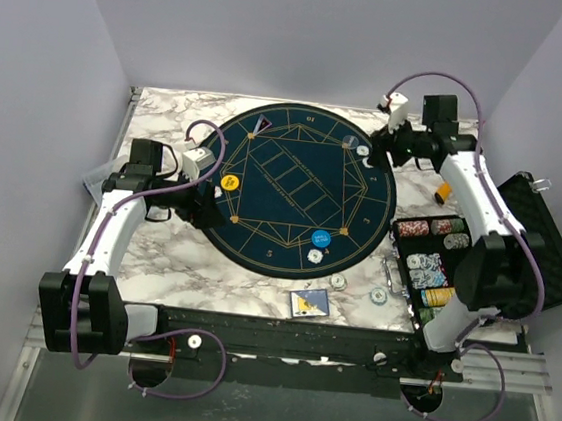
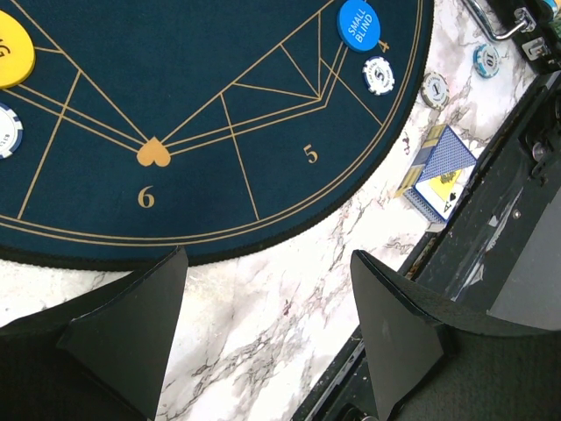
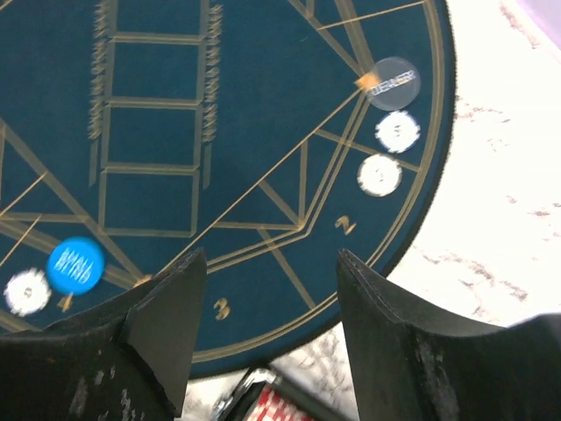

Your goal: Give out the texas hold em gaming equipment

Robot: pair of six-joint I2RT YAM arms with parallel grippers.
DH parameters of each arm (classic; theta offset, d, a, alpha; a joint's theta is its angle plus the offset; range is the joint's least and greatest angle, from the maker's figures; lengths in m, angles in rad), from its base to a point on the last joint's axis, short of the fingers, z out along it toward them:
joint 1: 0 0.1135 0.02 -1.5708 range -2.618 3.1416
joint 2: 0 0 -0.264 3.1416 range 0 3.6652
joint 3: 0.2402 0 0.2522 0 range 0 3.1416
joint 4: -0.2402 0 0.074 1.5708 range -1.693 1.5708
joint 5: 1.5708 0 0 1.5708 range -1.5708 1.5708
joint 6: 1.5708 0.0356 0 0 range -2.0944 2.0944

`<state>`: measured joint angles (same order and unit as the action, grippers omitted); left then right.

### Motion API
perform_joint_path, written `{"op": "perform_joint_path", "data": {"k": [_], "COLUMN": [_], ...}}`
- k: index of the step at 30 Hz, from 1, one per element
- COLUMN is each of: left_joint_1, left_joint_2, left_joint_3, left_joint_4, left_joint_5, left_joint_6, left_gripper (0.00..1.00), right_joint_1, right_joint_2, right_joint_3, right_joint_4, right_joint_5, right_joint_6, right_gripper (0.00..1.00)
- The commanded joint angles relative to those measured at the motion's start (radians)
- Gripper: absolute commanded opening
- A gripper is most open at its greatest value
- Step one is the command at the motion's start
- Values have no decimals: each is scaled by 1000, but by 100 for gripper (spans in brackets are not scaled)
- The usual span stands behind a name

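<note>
Your left gripper (image 2: 267, 263) hangs open and empty over the left rim of the round blue mat (image 1: 294, 187). The yellow button (image 1: 230, 181) sits on the mat near it, and the blue button (image 1: 318, 238) lies by the front rim. Playing cards (image 1: 309, 303) rest on the marble table (image 1: 214, 274) just in front of the mat. Your right gripper (image 3: 272, 259), fingers parted around nothing, hovers near two white chips (image 3: 397, 132) at the right rim

On the mat (image 1: 260, 218) lie one yellow disc (image 1: 230, 181), one blue disc (image 1: 318, 238) and one grey disc (image 3: 394, 83), three in all. Six loose chips (image 3: 398, 132) show: four on the mat, two on the surface (image 1: 155, 258) beside it. One pile of cards (image 2: 438, 167) lies there; their number cannot be told.
</note>
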<state>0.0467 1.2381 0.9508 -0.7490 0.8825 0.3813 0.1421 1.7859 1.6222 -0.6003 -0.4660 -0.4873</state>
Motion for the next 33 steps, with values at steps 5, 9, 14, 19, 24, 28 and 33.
{"op": "perform_joint_path", "data": {"k": [5, 9, 14, 19, 24, 28, 33], "left_joint_1": [6, 7, 7, 7, 7, 7, 7], "left_joint_2": [-8, -5, -17, -35, -37, -35, -31], "left_joint_3": [6, 8, 0, -9, -8, -4, -4], "left_joint_4": [4, 4, 2, 2, 1, 0, 0], "left_joint_5": [35, 39, 32, 23, 21, 21, 23], "left_joint_6": [8, 7, 5, 5, 2, 2, 1], "left_gripper": [78, 78, 78, 78, 78, 78, 78], "right_joint_1": [75, 190, 345, 435, 517, 556, 583], "right_joint_2": [-239, -337, -374, -359, -342, -324, -306], "right_joint_3": [-397, -553, -648, -702, -756, -774, -799], "right_joint_4": [-206, -172, -151, -139, -92, -74, -20], "right_joint_5": [-31, 47, 124, 164, 213, 232, 264], "right_joint_6": [-195, -185, -142, -118, -85, -66, -39], "right_gripper": [65, 65, 65, 65, 67, 69, 72]}}
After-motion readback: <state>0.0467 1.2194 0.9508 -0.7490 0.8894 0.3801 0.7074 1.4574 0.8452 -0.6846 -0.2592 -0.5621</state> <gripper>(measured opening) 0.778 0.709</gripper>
